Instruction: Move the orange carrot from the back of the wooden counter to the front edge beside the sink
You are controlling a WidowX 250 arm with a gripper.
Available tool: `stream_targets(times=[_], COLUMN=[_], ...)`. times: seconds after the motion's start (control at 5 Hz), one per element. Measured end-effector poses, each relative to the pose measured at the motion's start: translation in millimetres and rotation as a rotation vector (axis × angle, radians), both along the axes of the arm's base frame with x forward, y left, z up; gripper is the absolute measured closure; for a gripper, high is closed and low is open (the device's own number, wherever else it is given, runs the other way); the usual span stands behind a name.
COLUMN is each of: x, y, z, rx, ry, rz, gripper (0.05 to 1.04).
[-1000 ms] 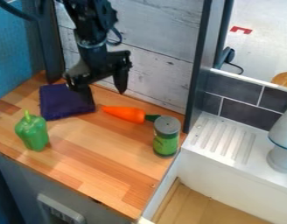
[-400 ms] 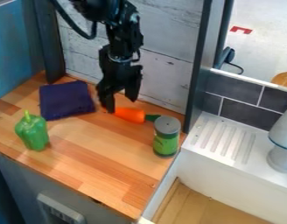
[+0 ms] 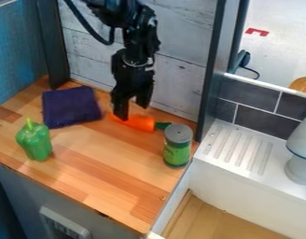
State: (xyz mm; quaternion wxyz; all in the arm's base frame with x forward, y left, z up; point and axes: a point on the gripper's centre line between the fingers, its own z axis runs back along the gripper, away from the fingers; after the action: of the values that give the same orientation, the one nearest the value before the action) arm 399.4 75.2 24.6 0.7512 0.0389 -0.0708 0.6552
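Carrot (image 3: 142, 123) on wooden counter (image 3: 106, 158), plank wall (image 3: 87, 65) behind, white sink (image 3: 233, 200) alongside.

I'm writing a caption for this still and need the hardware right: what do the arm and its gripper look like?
The arm is black, with bulky, angular joints and a loose dark cable looping beside it. Its gripper is black too, with two chunky fingers.
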Motion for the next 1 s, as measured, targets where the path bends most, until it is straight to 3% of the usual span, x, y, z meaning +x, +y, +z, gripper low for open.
stream_targets(times=[0.6, 0.8, 1.0], x=[1.3, 3.5, 4.2], y=[1.7, 3.2, 2.2], z=[-29.6, -29.7, -30.3], rx=[0.004, 0.013, 0.003], ry=[0.051, 0.039, 0.036], rz=[0.063, 0.061, 0.043], gripper=[0.122, 0.373, 0.518])
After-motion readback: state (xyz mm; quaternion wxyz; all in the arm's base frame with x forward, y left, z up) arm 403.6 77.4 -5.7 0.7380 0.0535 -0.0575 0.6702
